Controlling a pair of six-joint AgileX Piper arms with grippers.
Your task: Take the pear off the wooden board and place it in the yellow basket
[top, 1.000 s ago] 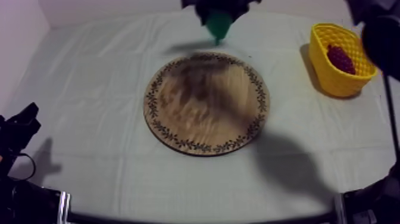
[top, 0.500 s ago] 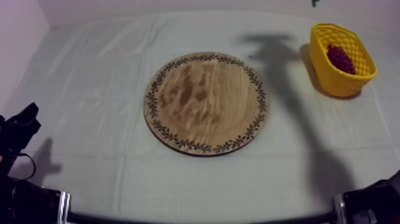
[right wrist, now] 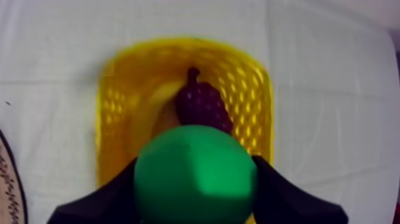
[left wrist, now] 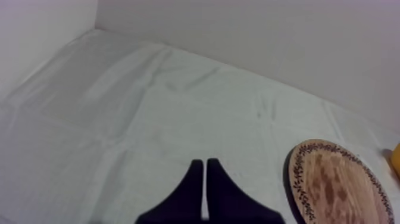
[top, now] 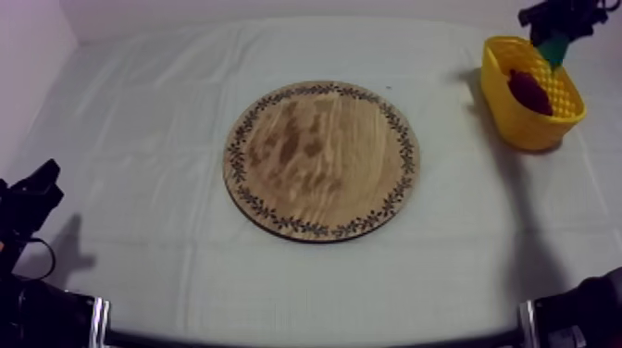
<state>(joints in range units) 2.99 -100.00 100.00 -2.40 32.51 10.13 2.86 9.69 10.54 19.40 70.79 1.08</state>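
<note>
Carrying: the step in hand looked like the end of the transfer. The right gripper [top: 555, 28] hung over the yellow basket [top: 526, 130], pinching the green pear [right wrist: 195, 176] between its two fingers.
Pear's place: in the air above the basket's opening, right over the bunch of grapes [right wrist: 202, 102] that lay inside. Whether it touched them could not be told.
Next move: by my judgement, it called for a short descent and then spreading the fingers, so that the pear dropped inside the rim and not onto it. Being round, the pear might roll against the grapes.
Idle arm: the left gripper [left wrist: 205, 173] had its fingers pressed together on nothing, low at its own side of the counter [top: 139, 111], well apart from the board.
Board: the round wooden board [top: 321, 159] lay mid-counter with nothing on it.
Count: one pear, one basket, one bunch of grapes, one board, two grippers.
Unsure: a paler yellow shape beside the grapes was too blurred to name.
</note>
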